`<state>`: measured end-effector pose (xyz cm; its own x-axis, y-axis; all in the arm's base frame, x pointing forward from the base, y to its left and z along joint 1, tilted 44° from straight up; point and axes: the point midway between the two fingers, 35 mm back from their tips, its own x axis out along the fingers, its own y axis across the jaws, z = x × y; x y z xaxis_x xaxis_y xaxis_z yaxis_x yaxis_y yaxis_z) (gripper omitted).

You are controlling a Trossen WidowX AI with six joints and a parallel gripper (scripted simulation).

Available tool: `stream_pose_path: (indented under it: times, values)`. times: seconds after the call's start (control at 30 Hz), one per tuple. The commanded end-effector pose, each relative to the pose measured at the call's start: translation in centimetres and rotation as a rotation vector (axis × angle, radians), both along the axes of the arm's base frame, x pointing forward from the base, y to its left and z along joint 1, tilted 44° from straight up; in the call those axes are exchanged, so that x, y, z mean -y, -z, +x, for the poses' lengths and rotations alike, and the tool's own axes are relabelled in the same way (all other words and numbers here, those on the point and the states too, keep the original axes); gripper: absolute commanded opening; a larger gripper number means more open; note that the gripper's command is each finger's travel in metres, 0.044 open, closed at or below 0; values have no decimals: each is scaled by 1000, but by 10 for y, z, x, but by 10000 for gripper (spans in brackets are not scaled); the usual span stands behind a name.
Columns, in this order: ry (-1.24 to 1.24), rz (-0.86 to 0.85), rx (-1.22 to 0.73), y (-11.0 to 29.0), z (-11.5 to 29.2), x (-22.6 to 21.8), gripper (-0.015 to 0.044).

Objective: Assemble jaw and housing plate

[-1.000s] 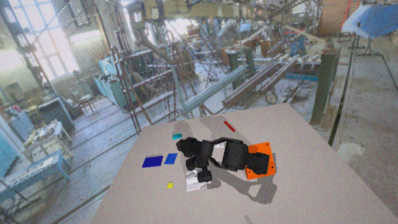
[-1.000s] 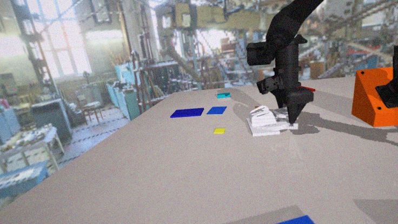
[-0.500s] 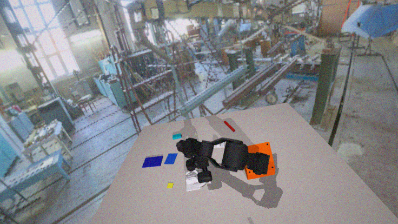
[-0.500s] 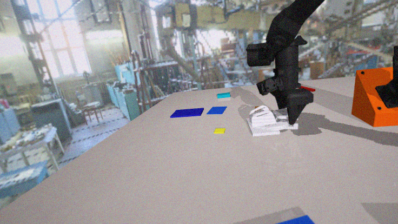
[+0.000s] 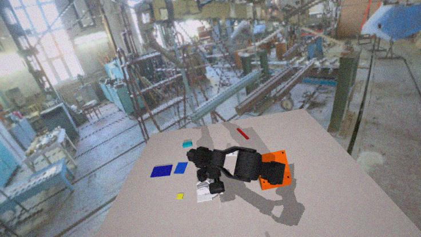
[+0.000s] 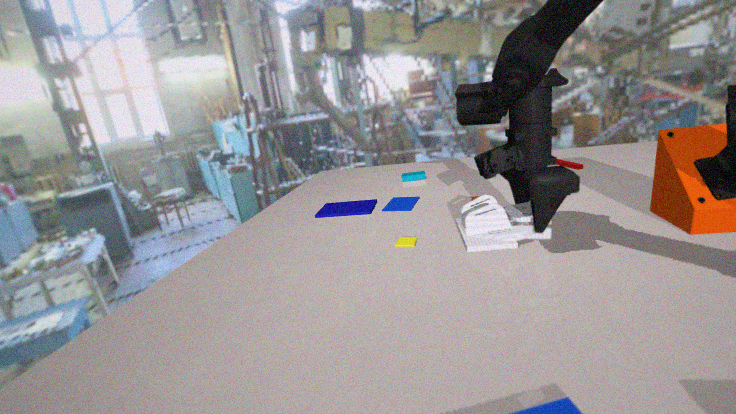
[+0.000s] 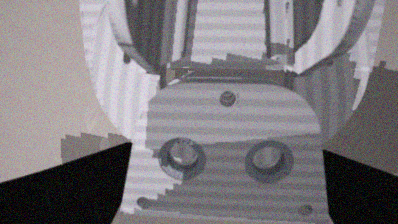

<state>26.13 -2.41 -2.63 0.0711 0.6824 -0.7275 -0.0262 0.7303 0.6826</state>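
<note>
The white housing plate lies between my fingers, flat or nearly so. My gripper points down, low over the white base, with a finger against each side of the plate. A round stub end shows inside each large plate hole, left and right, slightly off centre. Pale curved jaw parts, left and right, extend beyond the plate's far edge. The plate hides the gear teeth. I cannot tell whether it sits fully down.
Left of the assembly lie a dark blue slab, a blue tile and a yellow tile. A cyan block and a red bar lie farther back. The orange mount is right.
</note>
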Motion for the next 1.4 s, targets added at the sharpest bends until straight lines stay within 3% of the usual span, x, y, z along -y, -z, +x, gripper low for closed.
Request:
stream_pose_path:
  times: [0.0, 1.37]
  values:
    - [5, 6, -1, 0, 0, -1, 351]
    - [5, 6, -1, 4, 1, -5, 351]
